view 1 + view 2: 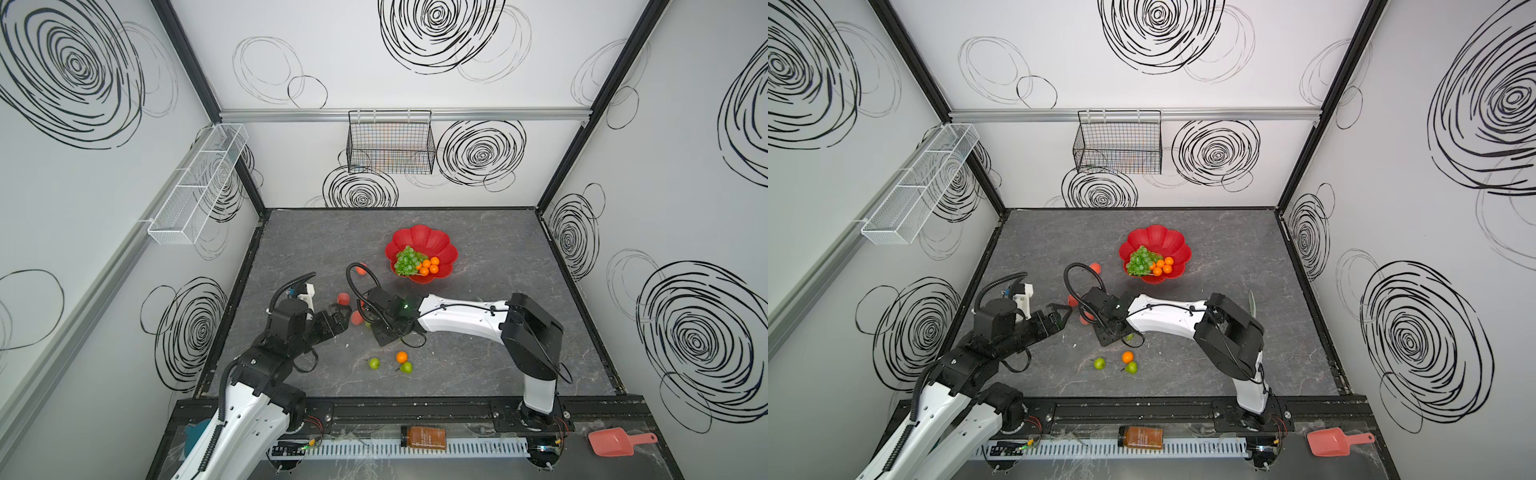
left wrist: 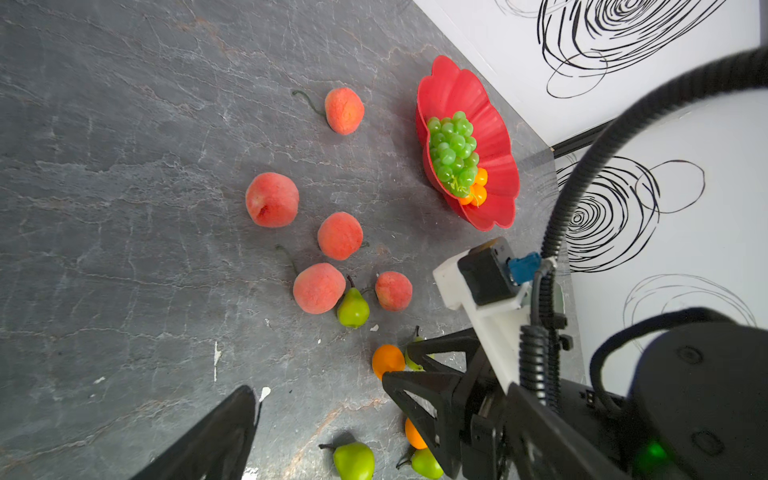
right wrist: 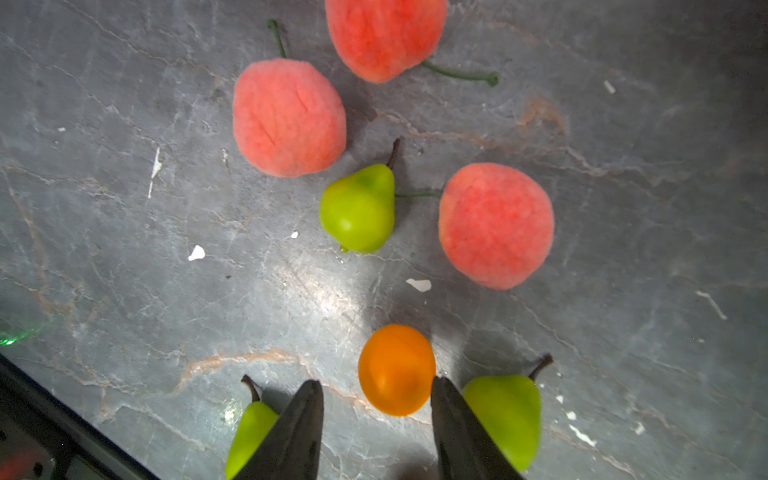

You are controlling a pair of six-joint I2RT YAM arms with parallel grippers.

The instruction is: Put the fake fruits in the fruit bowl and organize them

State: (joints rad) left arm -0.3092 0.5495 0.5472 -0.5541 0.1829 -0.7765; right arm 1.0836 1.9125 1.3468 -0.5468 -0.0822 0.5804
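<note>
Orange fruit (image 3: 397, 370) sits between the right tool's (image 3: 377, 384) narrowly parted tips, seemingly touching one, not clamped.

peach (image 3: 384, 37) cut off at the edge, green pear (image 3: 251, 428) half hidden behind right gripper (image 3: 375, 382)

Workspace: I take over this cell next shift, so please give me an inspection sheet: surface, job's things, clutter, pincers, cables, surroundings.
Surface: grey marbled tabletop, white flecks.
Job's things: red bowl holds grapes and four oranges; peaches, pears and loose oranges lie on the tabletop.
Clutter: pink scoop and amber jar beyond the tabletop's front edge.
Pincers: left pincer open, empty; right pincer open, one loose orange at its tips, ungripped.
Cables: black hose arches over each wrist.
Surroundings: swirl-patterned walls; black wire basket and white mesh rack hang on them.
</note>
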